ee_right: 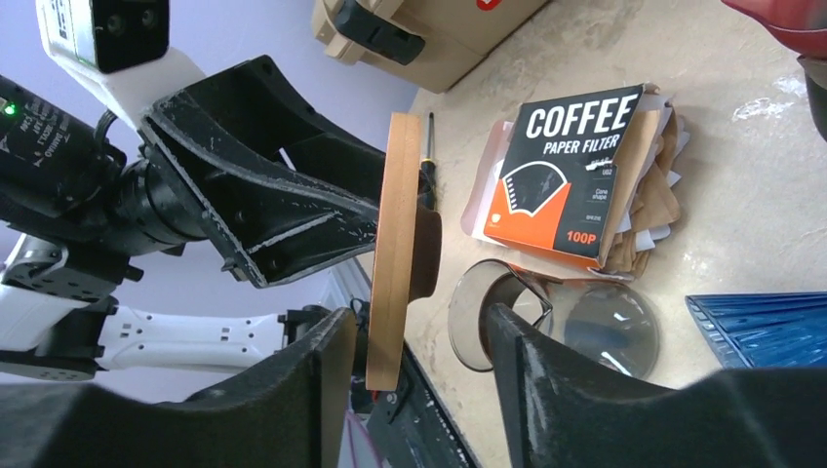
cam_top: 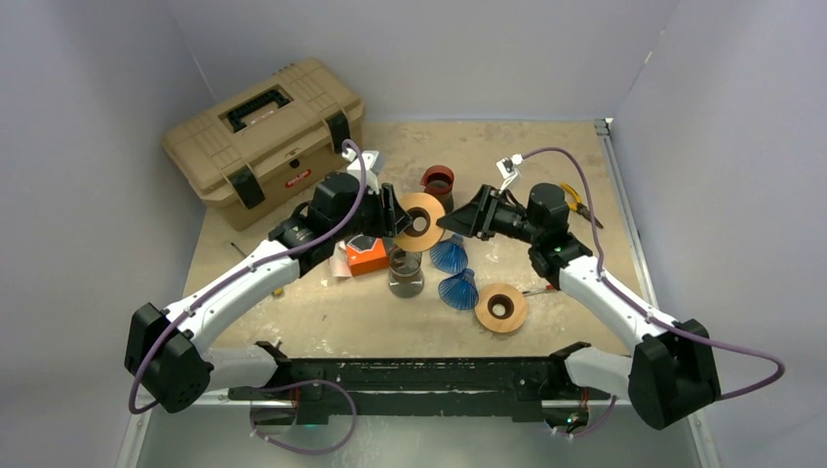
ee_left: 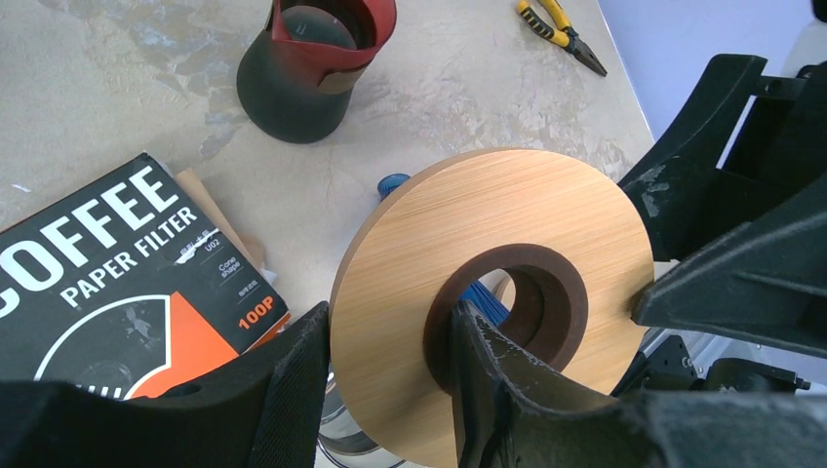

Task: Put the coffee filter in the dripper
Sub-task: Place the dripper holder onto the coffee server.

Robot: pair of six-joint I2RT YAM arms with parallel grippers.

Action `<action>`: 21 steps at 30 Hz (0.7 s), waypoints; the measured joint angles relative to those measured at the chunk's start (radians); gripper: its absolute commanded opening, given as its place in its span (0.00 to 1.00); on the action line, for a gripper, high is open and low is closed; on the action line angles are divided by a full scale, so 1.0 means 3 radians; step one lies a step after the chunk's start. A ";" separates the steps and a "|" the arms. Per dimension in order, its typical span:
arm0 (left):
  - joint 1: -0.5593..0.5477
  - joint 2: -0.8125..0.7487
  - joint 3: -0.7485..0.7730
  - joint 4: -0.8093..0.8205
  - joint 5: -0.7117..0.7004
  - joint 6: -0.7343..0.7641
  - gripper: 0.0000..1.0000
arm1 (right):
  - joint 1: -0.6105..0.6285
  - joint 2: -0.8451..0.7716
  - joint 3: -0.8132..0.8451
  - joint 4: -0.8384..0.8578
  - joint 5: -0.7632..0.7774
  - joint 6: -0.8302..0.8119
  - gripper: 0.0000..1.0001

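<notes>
My left gripper (ee_left: 390,317) is shut on a wooden dripper ring (ee_left: 497,224), one finger on its outer rim and one through its dark centre hole. It holds the ring (cam_top: 419,222) upright above the table. My right gripper (ee_right: 419,317) is open and straddles the ring's far edge (ee_right: 390,244), with gaps on both sides. The coffee filter box (ee_right: 566,171) lies on the table, brown paper filters (ee_right: 649,205) spilling from it. Two blue cone drippers (cam_top: 450,255) (cam_top: 458,290) lie beside a glass server (cam_top: 406,273).
A second wooden ring (cam_top: 500,307) lies near the front right. A dark mug with a red rim (cam_top: 438,182) stands behind the held ring. A tan toolbox (cam_top: 263,132) fills the back left, and yellow pliers (cam_top: 575,200) lie at the back right.
</notes>
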 measured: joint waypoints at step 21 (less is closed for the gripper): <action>-0.0024 0.0018 0.0000 0.0099 0.0042 -0.0088 0.73 | 0.0015 0.0173 0.0056 0.0134 -0.0107 0.0092 0.00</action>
